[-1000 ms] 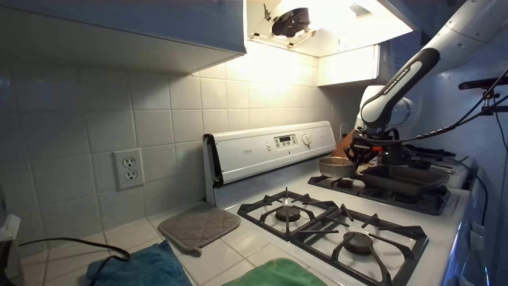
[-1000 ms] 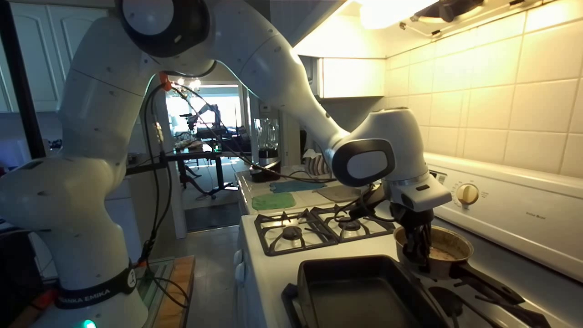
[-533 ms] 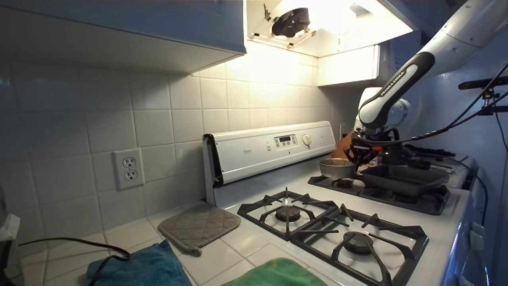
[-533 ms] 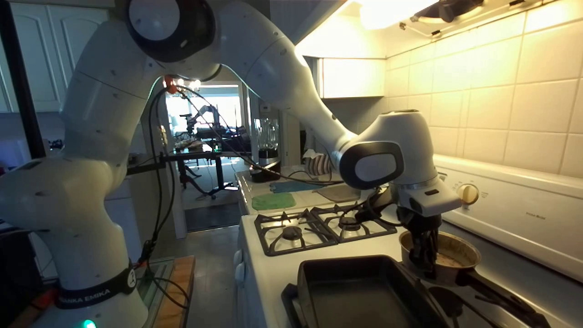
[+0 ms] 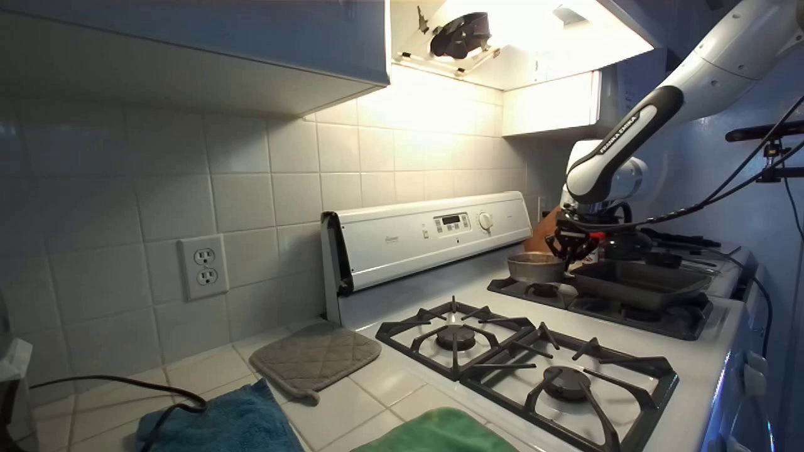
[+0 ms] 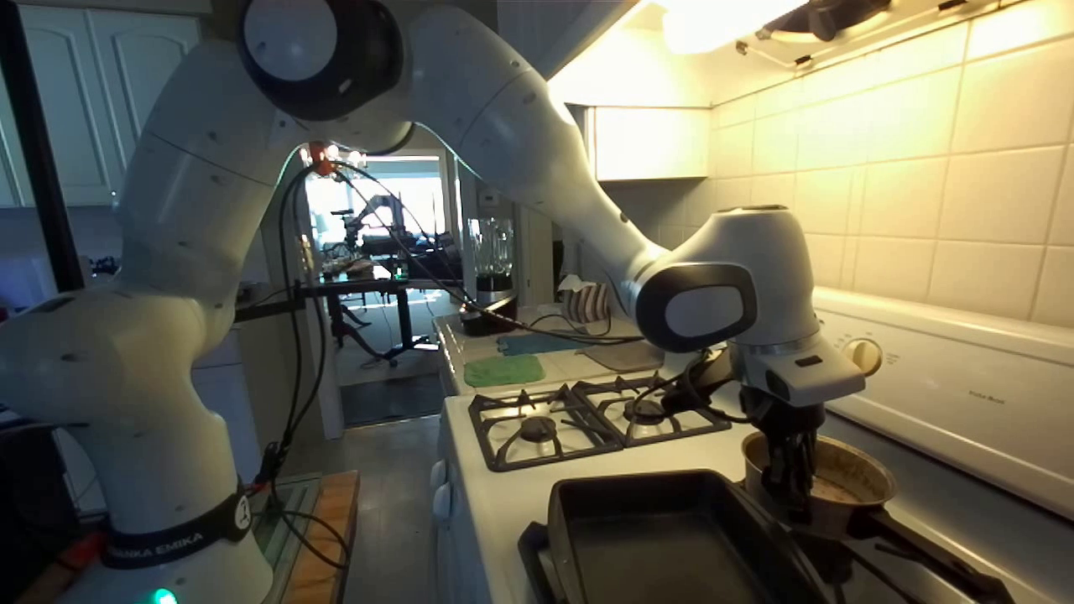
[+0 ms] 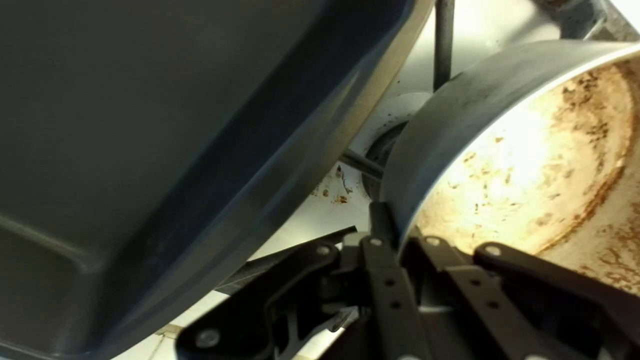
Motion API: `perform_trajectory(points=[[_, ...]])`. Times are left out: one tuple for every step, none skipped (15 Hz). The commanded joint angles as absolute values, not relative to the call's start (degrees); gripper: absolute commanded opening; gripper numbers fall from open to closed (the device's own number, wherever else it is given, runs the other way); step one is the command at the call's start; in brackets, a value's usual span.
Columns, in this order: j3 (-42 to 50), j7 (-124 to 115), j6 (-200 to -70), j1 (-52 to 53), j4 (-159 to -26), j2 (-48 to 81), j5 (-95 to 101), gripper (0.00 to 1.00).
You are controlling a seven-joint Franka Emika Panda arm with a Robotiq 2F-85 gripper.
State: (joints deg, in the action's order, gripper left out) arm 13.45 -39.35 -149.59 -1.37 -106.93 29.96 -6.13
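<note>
A metal saucepan (image 6: 864, 480) with a stained inside and a dark handle (image 6: 923, 541) is at a burner of the white stove, beside the backguard. It shows in both exterior views, also here (image 5: 534, 269). My gripper (image 7: 400, 227) is shut on the saucepan's wall (image 7: 465, 110), one finger inside the rim and one outside. The gripper points down in both exterior views (image 6: 793, 499) (image 5: 570, 254). I cannot tell whether the saucepan rests on the grate or hangs just above it. A dark rectangular roasting pan (image 6: 646, 537) lies close beside it, also in the wrist view (image 7: 125, 125).
Black burner grates (image 5: 455, 339) (image 5: 568, 384) cover the stove's other half. A grey pot holder (image 5: 317, 358), a blue cloth (image 5: 232, 420) and a green cloth (image 5: 440, 433) lie on the tiled counter. The backguard (image 5: 433, 232) rises behind the saucepan. A range hood (image 5: 565, 37) hangs above.
My gripper and the saucepan have moved together a little to the right in the second exterior view, with the handle shifting along. The roasting pan has not moved.
</note>
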Motion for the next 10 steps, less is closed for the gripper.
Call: perform_trajectory(points=[[13.2, -40.5, -147.7, -1.7, -104.3, 31.3, -6.9, 0.01], [13.3, -40.5, -147.6, -1.7, -104.2, 31.4, -6.8, 0.01], [13.3, -40.5, -147.5, -1.7, -104.1, 31.5, -6.8, 0.01], [13.3, -40.6, -147.2, -1.7, -103.8, 31.7, -6.7, 0.09], [13.3, -40.7, -147.0, -1.7, -103.5, 32.0, -6.7, 0.03], [13.3, -40.7, -146.8, -1.7, -103.4, 32.1, -6.7, 0.04], [13.3, -40.8, -146.8, -1.7, -103.2, 32.2, -6.7, 0.01], [13.3, -40.9, -146.5, -1.8, -103.1, 32.3, -6.7, 0.00], [13.4, -41.1, -146.4, -1.7, -103.0, 32.2, -6.6, 0.01], [13.3, -41.1, -146.4, -1.8, -102.9, 32.3, -6.7, 0.01]])
